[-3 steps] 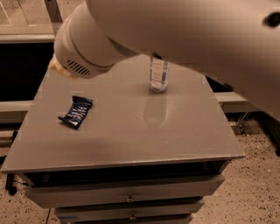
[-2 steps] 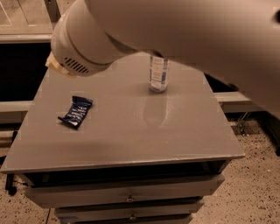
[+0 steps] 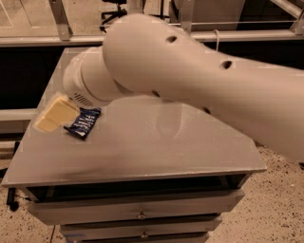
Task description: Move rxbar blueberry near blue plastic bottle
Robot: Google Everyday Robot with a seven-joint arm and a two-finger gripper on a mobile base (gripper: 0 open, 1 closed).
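Note:
The rxbar blueberry [image 3: 83, 122], a flat dark navy wrapper with white text, lies on the left part of the grey tabletop [image 3: 156, 152]. My gripper [image 3: 53, 115] shows as a pale yellow tip still well above the table and the bar. My large white arm [image 3: 190, 80] stretches from the right across the back of the table. The blue plastic bottle is hidden behind the arm.
The table has drawers [image 3: 137, 214] under its front edge. A metal rail [image 3: 33, 40] runs behind the table, with glass panels and an office chair [image 3: 114, 9] beyond. Speckled floor [image 3: 280, 209] lies to the right.
The arm has swung lower and forward and now covers the bottle. The gripper has come down a little but is still well above the bar. The bar has not moved.

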